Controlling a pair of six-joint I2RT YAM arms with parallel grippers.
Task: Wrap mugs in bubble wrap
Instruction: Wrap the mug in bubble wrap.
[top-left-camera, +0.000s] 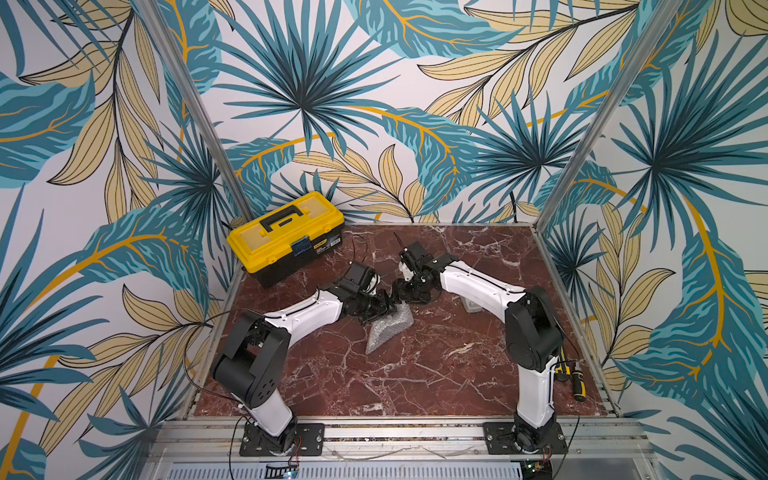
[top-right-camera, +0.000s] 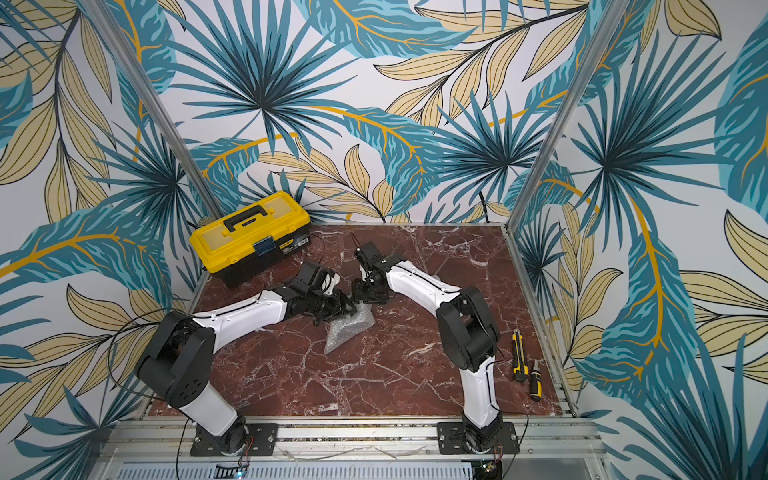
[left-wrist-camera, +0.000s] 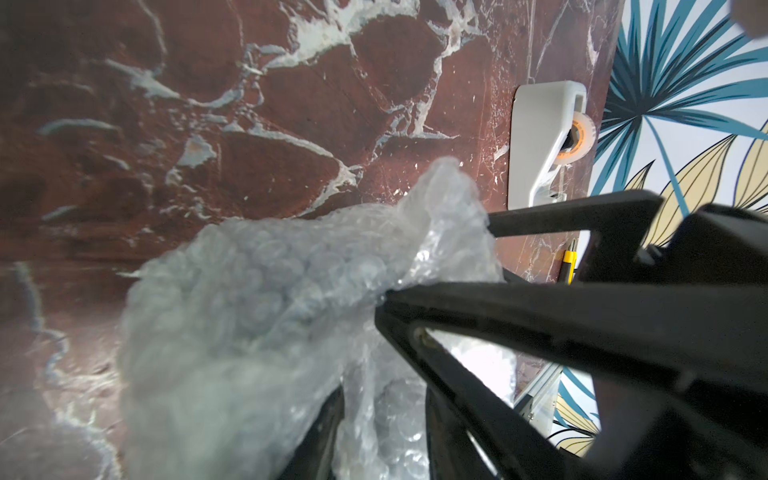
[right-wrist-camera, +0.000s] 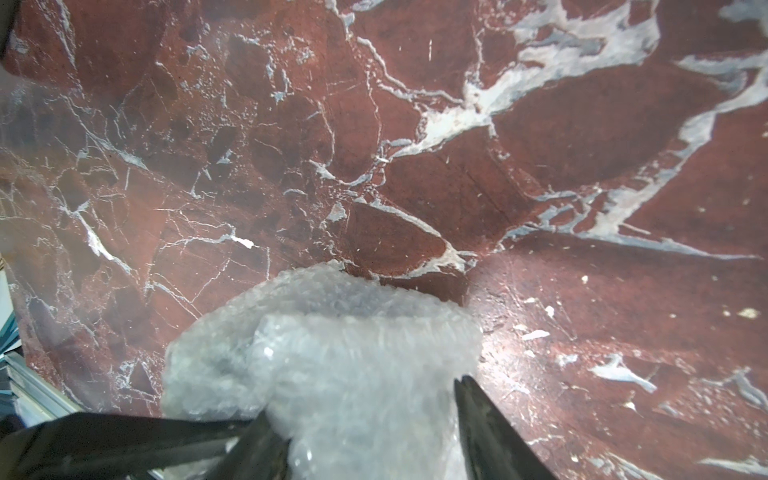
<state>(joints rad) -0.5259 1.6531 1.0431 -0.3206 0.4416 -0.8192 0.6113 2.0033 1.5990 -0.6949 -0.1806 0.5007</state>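
The bubble wrap (top-left-camera: 388, 330) (top-right-camera: 348, 330) lies bunched into a whitish bundle in the middle of the marble table (top-left-camera: 415, 374). The mug is hidden; no dark blue shows through the plastic. Both grippers meet at the bundle's far end. My left gripper (top-left-camera: 385, 308) (left-wrist-camera: 384, 411) has its fingers apart, with loose, crumpled wrap (left-wrist-camera: 257, 299) lying between them. My right gripper (top-left-camera: 400, 296) (right-wrist-camera: 363, 399) straddles the thick end of the wrap (right-wrist-camera: 332, 357), one finger touching each side.
A yellow toolbox (top-left-camera: 286, 237) stands at the back left. A grey tape dispenser (left-wrist-camera: 540, 145) sits on the table under the right arm. A utility knife (top-right-camera: 518, 355) and a screwdriver (top-right-camera: 536, 380) lie near the right edge. Patterned walls close in three sides.
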